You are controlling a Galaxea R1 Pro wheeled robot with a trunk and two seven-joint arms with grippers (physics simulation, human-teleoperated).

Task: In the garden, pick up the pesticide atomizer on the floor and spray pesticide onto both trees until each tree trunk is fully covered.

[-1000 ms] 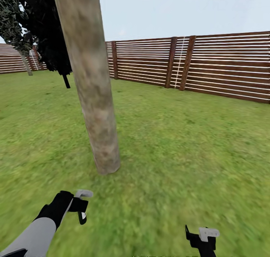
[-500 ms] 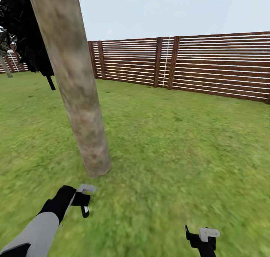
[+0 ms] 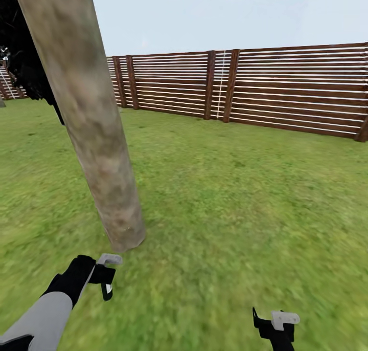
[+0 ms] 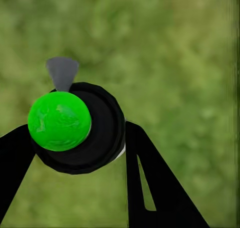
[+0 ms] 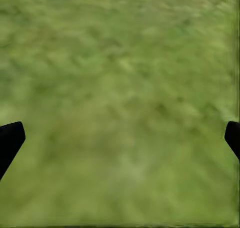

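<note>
Spanning the garden lawn (image 3: pixel 245 197), fence (image 3: pixel 286 92) behind; thick trunk (image 3: pixel 92 136) rising near left tool (image 4: pixel 75 133), pinching the atomizer (image 4: pixel 75 123): light, rigid, slick-looking, best gripped round its body. Right tool (image 5: pixel 120 138) spread, empty.

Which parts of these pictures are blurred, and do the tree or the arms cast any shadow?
Head view: the lawn smears near the camera, the fence stays sharp, and no shadow lies by the tree trunk. Left wrist view: the green-capped atomizer is crisp, the grass soft. Right wrist view: the grass is blurred.
</note>
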